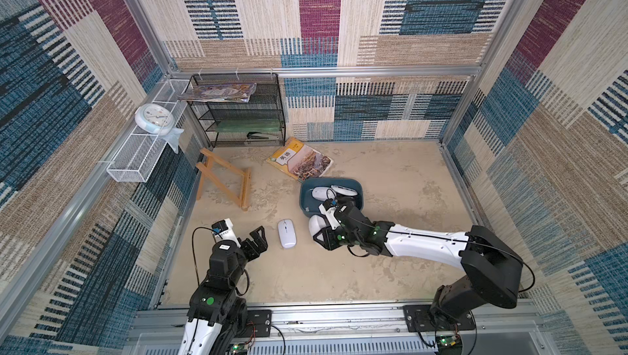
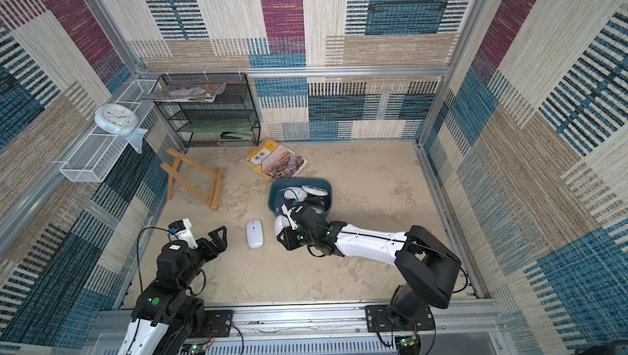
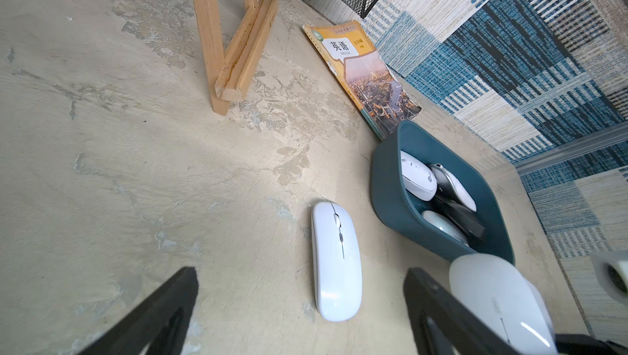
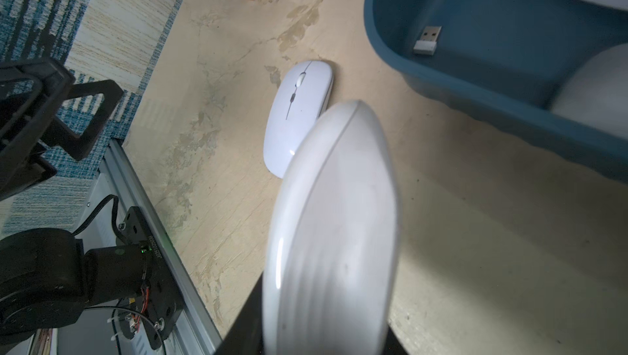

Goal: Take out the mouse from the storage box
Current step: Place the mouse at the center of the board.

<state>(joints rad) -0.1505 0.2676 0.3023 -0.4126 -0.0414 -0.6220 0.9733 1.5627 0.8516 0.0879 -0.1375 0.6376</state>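
White mouse (image 4: 333, 217), seemingly pinched: right end effector (image 1: 319, 234)

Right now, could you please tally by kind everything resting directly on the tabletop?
Mouse: 1
Book: 1
Wooden stand: 1
Blue box: 1
Total: 4
Left out: the held mouse in the right gripper.

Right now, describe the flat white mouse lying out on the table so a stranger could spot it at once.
Find the shallow dark teal plastic storage box on the beige tabletop. Outside it, on the robot's side, lies a slim flat white mouse. Unlike the domed white mouse clamped in the right gripper beside it, or the mice inside the box, it rests alone, untouched.
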